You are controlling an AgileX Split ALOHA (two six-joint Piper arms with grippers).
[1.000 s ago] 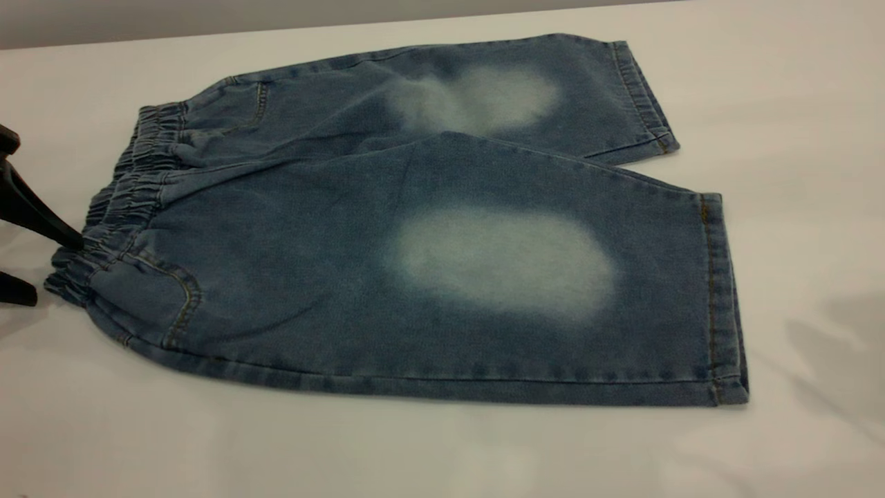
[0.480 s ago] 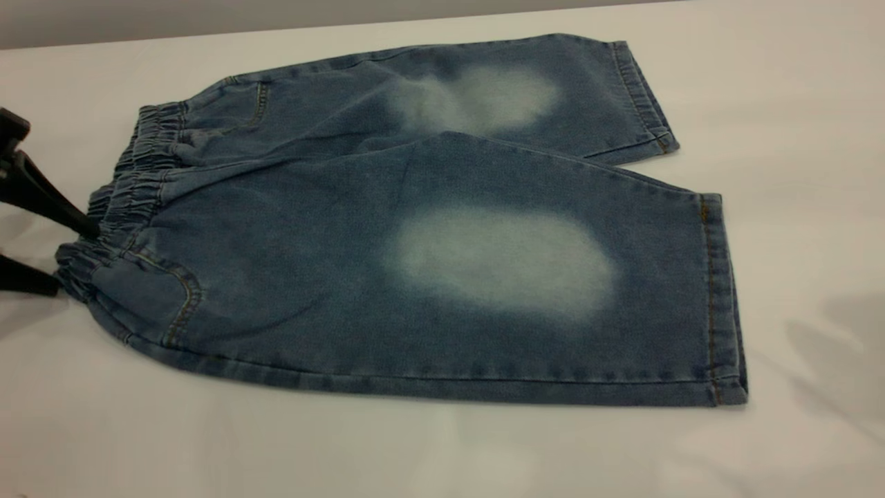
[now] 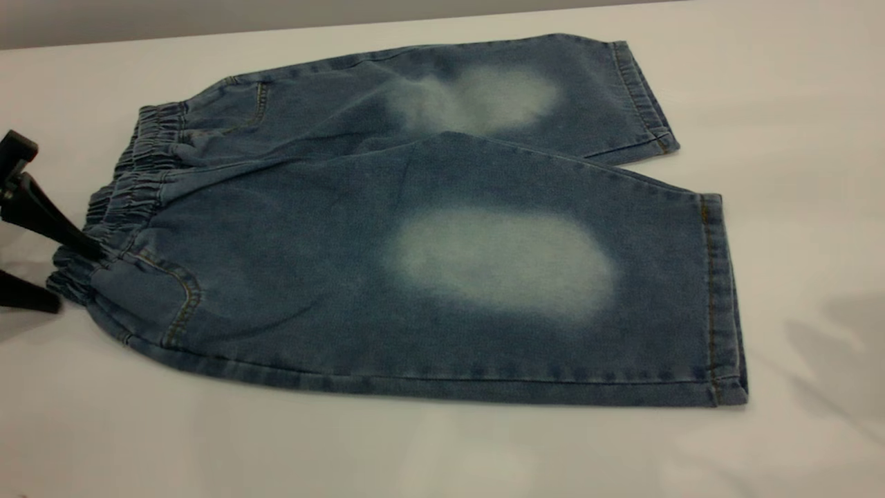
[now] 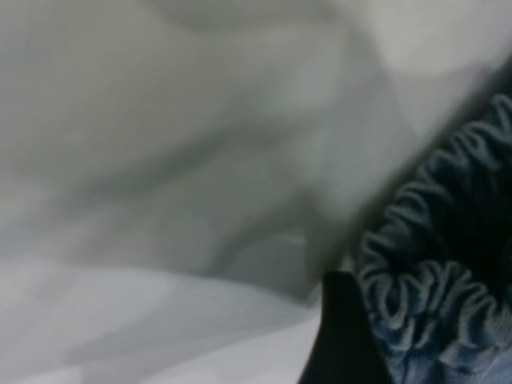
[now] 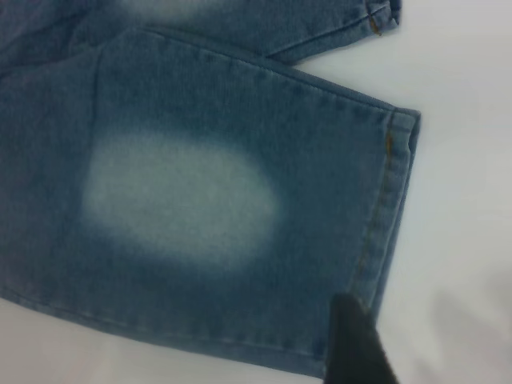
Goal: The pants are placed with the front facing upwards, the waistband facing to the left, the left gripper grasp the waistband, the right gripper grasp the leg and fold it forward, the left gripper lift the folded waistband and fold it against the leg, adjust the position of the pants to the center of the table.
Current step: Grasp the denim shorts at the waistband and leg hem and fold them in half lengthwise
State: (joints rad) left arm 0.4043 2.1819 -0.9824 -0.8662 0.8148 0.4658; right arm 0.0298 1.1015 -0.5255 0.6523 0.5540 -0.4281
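Observation:
The blue denim pants (image 3: pixel 429 228) lie flat on the white table (image 3: pixel 442 449), front up, with the ruffled waistband (image 3: pixel 128 200) at the left. My left gripper (image 3: pixel 77 278) stands open at the waistband's near corner. Its upper finger (image 3: pixel 55 225) rests on the gathers and the lower one lies on the table beside them. The left wrist view shows one dark finger (image 4: pixel 340 344) against the waistband (image 4: pixel 432 288). The near leg (image 5: pixel 208 200) with its pale knee patch fills the right wrist view, where a dark part of my right gripper (image 5: pixel 356 348) hovers over the hem's near corner.
The far leg (image 3: pixel 498 97) lies flat behind the near one, its hem (image 3: pixel 643 97) near the table's back edge. Bare tabletop (image 3: pixel 816 207) runs to the right of both hems and along the front. A shadow falls on the table at the right.
My left gripper has moved right onto the waistband's near corner and then dropped a little. The corner was nudged and bunched slightly. The legs have not moved.

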